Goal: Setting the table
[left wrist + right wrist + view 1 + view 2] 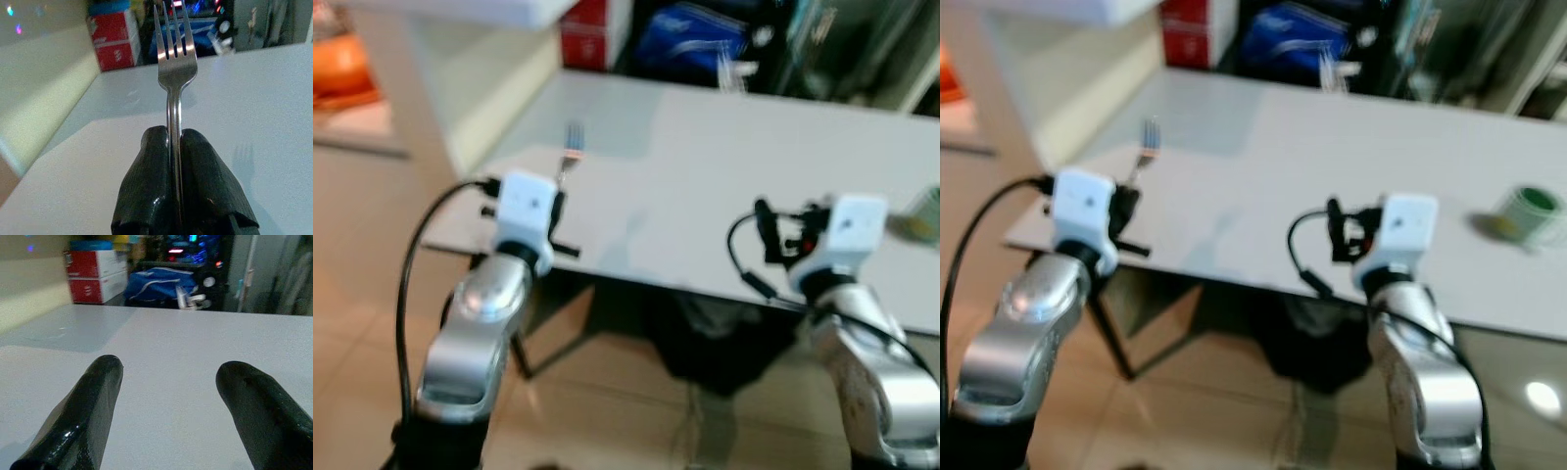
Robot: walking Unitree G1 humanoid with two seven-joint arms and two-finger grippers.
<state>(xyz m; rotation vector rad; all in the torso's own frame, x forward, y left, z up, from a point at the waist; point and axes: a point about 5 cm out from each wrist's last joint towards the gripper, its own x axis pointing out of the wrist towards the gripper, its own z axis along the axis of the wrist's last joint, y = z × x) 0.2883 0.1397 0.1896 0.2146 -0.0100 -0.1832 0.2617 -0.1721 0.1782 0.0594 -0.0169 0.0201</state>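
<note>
Left gripper (175,134): clamped tight on the fork (174,63), pinching the handle between both fingers; it hung over the near left corner of the table (724,186)
Fork: held by its handle, tines pointing away across the table, above the top and not resting on it
Fork slip risk: the fingers gripped only a thin stretch of handle, so a tilt or a bump on the table edge could probably swing or drop the fork
Fork placing risk: so close to the left corner, a release here might have left the fork overhanging the edge or sent it to the floor (372,255)
Table: white top, mostly bare in front of both arms
Right gripper (168,396): fingers spread wide with nothing between them, well above the table near its front edge
Cup (1528,213): green-rimmed, standing on the table well to the right of the right gripper
Cup risk: a wide sweep of the right arm could probably knock it over
Blur: the head views were soft, so a misjudged height at the set-down seemed possible
</note>
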